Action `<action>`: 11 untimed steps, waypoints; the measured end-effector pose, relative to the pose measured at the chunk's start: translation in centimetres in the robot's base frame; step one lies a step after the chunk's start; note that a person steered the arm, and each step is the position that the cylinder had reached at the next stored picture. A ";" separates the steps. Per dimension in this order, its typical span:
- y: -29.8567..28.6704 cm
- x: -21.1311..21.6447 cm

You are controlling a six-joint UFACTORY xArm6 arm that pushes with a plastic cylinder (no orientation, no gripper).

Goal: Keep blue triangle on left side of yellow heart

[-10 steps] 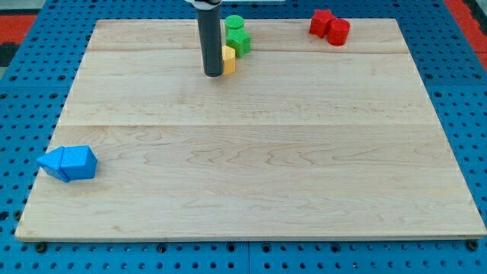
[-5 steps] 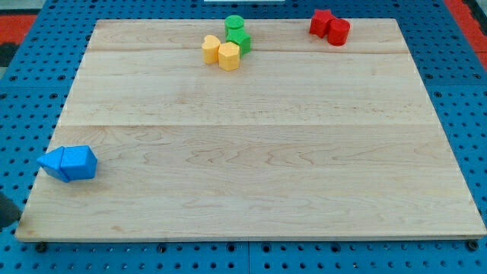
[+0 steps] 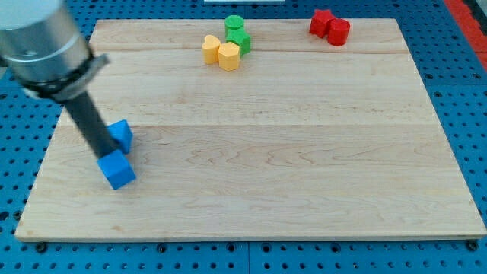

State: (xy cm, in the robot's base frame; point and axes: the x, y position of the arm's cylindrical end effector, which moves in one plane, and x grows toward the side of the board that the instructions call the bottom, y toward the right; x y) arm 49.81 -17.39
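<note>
Rod upright — my tip (image 3: pixel 103 156) between two blue blocks (image 3: pixel 117 170).

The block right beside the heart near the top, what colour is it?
Yellow, same as the heart. The yellow block shows clearly in the camera view, the only one.

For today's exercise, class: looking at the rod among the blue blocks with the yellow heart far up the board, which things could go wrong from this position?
1. My tip sits between two blue blocks, one above and one below; the rod partly hides the upper one, so I might push the wrong one.
2. The yellow heart touches a yellow block beside green blocks; a hard push could scatter that cluster.
</note>
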 end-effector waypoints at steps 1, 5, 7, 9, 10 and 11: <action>3.1 0.0; -7.4 -6.9; -3.9 -7.8; 5.4 -6.7; 10.3 -6.3; 5.3 0.1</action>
State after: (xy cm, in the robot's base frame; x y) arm 49.89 -12.06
